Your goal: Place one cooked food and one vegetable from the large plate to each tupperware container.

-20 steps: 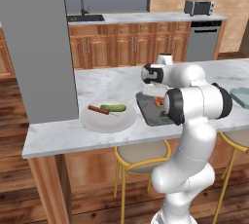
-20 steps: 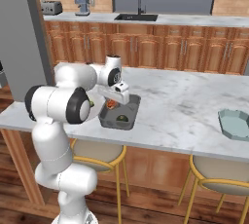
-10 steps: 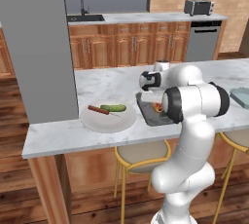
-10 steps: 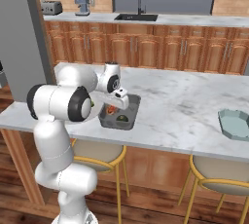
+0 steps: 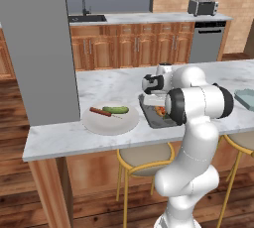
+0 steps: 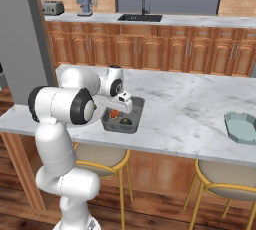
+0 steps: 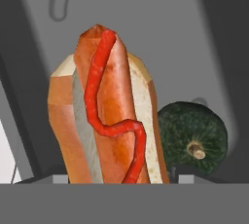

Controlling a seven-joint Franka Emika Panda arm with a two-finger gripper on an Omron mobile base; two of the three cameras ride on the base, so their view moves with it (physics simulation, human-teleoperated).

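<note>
Left base view first: one large plate (image 5: 110, 121), round and off-white, sits on the marble counter (image 5: 104, 85) with two items on it, a green cucumber (image 5: 115, 109) and a reddish sausage (image 5: 100, 112) lying side by side. Just to its right is one dark grey container (image 5: 150, 116), mostly hidden behind the white arm, with a bit of orange food showing inside. A second, pale blue-grey container (image 5: 245, 98) lies well apart at the counter's right end. Behind stand wooden cabinets, a sink, a toaster (image 5: 202, 7) and a dishwasher (image 5: 209, 43).

Right base view: the dark grey container (image 6: 134, 116) lies near the counter's front edge, the gripper (image 6: 121, 107) low over it. Inside I count two things, an orange-red hot dog (image 6: 115, 113) and a dark green squash (image 6: 125, 121). The pale container (image 6: 242, 127) is far off to the right. Two stools stand under the counter overhang on a wooden floor.

Hand view: one hot dog (image 7: 109, 116) in a bun with a red squiggle of ketchup fills the middle, standing between the fingertips (image 7: 186, 172), with the round dark green squash (image 7: 192, 136) just beside it on the grey container floor (image 7: 160, 28). I cannot tell whether the fingers are pressing the bun or standing apart from it.
</note>
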